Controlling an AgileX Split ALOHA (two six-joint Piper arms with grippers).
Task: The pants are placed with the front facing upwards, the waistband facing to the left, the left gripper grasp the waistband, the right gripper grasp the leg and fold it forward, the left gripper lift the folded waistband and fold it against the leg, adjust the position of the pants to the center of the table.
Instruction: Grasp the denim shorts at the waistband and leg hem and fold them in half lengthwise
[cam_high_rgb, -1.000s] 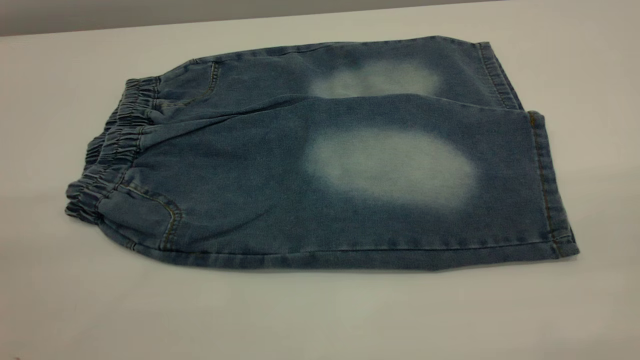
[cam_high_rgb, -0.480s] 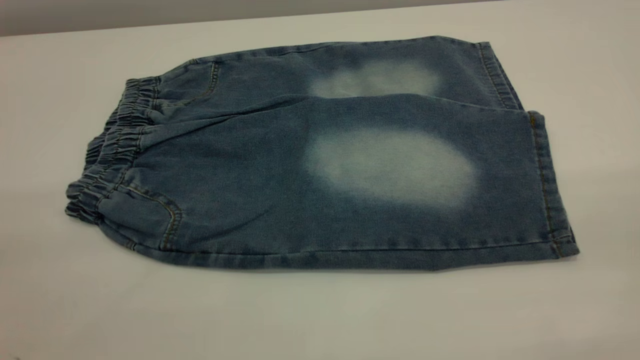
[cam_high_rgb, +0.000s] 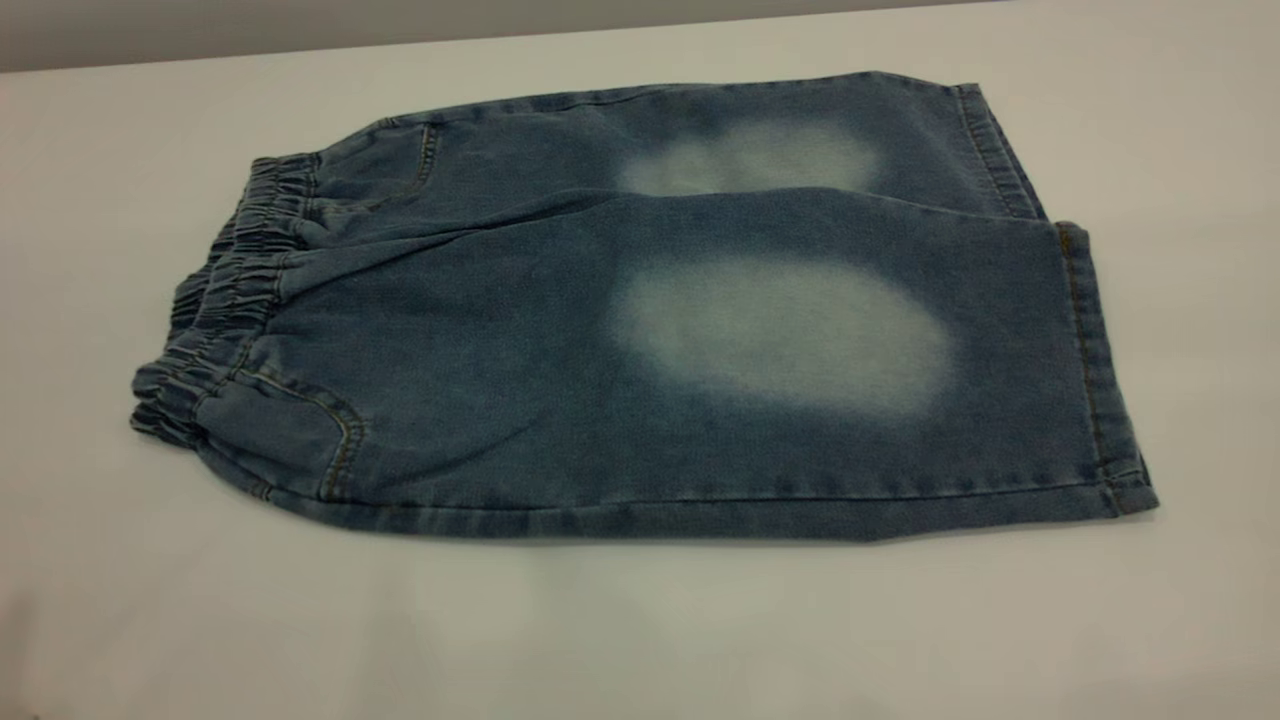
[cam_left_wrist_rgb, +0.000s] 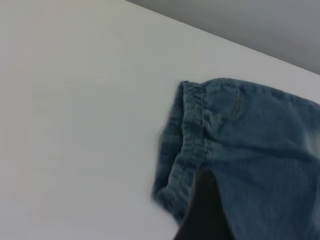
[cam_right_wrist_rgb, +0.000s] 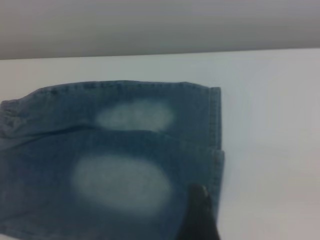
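Observation:
The blue denim pants (cam_high_rgb: 640, 330) lie flat on the white table (cam_high_rgb: 640, 630), front up, each leg showing a pale faded oval. The puckered waistband (cam_high_rgb: 215, 300) points left and the leg hems (cam_high_rgb: 1090, 370) point right; the near leg overlaps the far one. Neither gripper shows in the exterior view. In the left wrist view a dark part of my left gripper (cam_left_wrist_rgb: 205, 210) hangs over the pants just beside the waistband (cam_left_wrist_rgb: 187, 145). The right wrist view has a dark part of my right gripper (cam_right_wrist_rgb: 200, 215) above the near leg, close to its hem (cam_right_wrist_rgb: 216, 150).
Bare tabletop surrounds the pants on every side, with a wide strip along the front. The table's far edge (cam_high_rgb: 300, 45) meets a grey wall behind.

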